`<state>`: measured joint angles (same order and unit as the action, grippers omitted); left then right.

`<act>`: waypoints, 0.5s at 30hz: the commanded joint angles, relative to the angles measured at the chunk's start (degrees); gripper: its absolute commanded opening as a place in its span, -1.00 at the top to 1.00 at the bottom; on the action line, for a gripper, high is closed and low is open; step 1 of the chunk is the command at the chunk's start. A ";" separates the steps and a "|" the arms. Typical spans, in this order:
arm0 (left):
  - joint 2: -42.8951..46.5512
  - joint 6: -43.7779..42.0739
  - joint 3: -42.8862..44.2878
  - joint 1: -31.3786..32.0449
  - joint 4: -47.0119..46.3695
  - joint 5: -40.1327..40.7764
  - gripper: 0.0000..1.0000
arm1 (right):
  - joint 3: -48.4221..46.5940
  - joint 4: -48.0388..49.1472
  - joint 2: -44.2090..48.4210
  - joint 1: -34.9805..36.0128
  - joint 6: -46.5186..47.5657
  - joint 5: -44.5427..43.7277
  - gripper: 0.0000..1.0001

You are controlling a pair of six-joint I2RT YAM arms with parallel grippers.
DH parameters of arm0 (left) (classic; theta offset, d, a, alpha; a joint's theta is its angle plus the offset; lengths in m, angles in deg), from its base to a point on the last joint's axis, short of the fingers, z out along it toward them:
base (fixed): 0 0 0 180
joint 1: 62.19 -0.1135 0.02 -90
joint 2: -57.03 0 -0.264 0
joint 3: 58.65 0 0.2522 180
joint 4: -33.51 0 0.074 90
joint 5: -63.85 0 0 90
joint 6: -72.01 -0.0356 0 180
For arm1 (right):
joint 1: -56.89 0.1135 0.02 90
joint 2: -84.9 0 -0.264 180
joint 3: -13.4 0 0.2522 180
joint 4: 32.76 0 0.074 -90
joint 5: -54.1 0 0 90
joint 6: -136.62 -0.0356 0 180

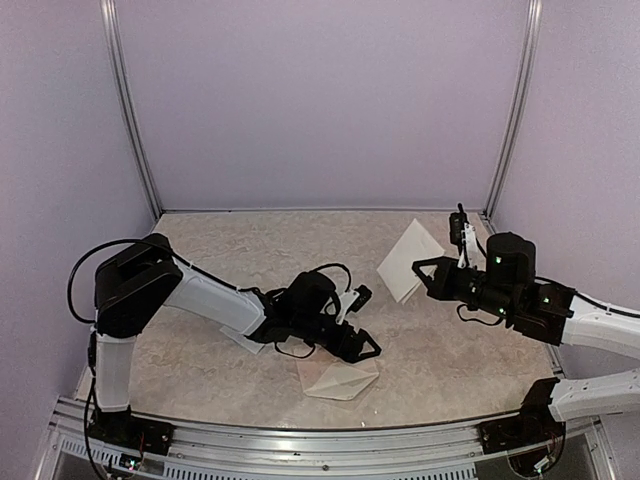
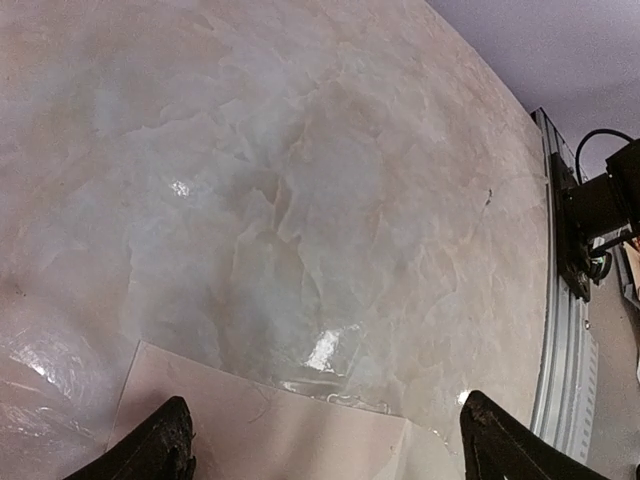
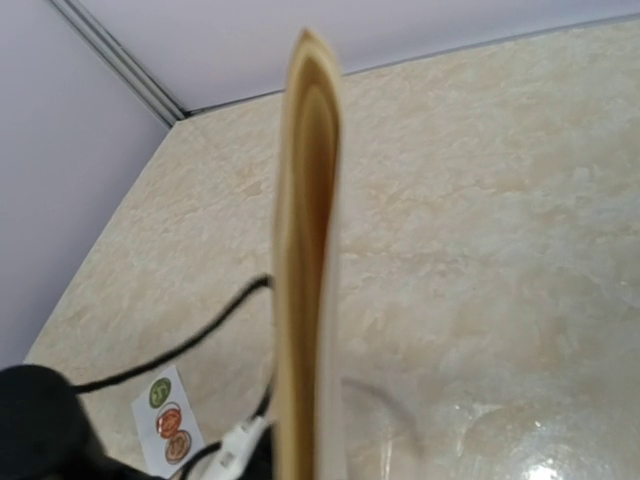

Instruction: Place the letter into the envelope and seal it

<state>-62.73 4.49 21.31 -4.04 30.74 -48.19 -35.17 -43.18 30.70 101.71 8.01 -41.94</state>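
Observation:
The pale cream-pink envelope (image 1: 340, 379) lies flat near the table's front edge. My left gripper (image 1: 365, 347) hovers low over its far edge and is open. In the left wrist view the envelope (image 2: 260, 440) lies between and below the two wide-apart black fingertips (image 2: 170, 440) of the left gripper (image 2: 325, 415). My right gripper (image 1: 428, 272) is shut on the letter (image 1: 409, 259), held tilted above the table at the right. The letter appears folded. In the right wrist view the letter (image 3: 305, 260) stands edge-on in the middle; the fingers are hidden.
A small white strip of round stickers (image 3: 165, 420) lies on the marbled table (image 1: 260, 250) to the left; in the top view it (image 1: 243, 341) is partly under the left arm. Purple walls enclose the table. A metal rail (image 1: 320, 435) runs along the front edge.

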 commanded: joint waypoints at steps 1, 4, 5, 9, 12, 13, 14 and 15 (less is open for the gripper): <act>-1.84 -0.15 0.73 -1.05 2.26 2.39 -0.75 | 0.00 2.24 1.89 -0.53 1.09 0.85 1.00; -0.87 1.10 -1.95 -2.56 1.35 5.59 -0.76 | -0.04 2.17 1.97 -0.52 0.69 0.69 1.00; -0.37 1.50 -3.09 -3.05 1.15 6.92 -0.76 | -0.13 2.20 1.80 -0.56 0.58 0.90 1.00; 3.21 2.83 -7.55 -4.96 0.80 11.13 -0.77 | -0.69 1.87 0.64 -0.58 0.32 1.43 1.00; 5.45 4.27 -10.84 -5.43 1.63 14.81 -0.77 | -1.79 0.40 -1.08 -0.49 0.36 1.43 1.00; 6.66 5.25 -11.74 -5.42 2.25 16.46 -0.77 | -2.18 -0.04 -1.64 -0.56 0.31 1.51 1.00; 7.40 6.46 -12.26 -5.43 3.21 18.48 -0.77 | -2.46 -0.41 -2.19 -0.53 0.22 1.68 1.00; 8.35 7.79 -13.20 -5.37 4.67 20.54 -0.77 | -2.61 -0.70 -2.70 -0.50 0.19 1.92 1.00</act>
<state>-56.74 7.49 12.04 -9.15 27.35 -37.11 -35.52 -42.46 29.74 101.71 8.19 -40.78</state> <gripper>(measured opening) 0.884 0.004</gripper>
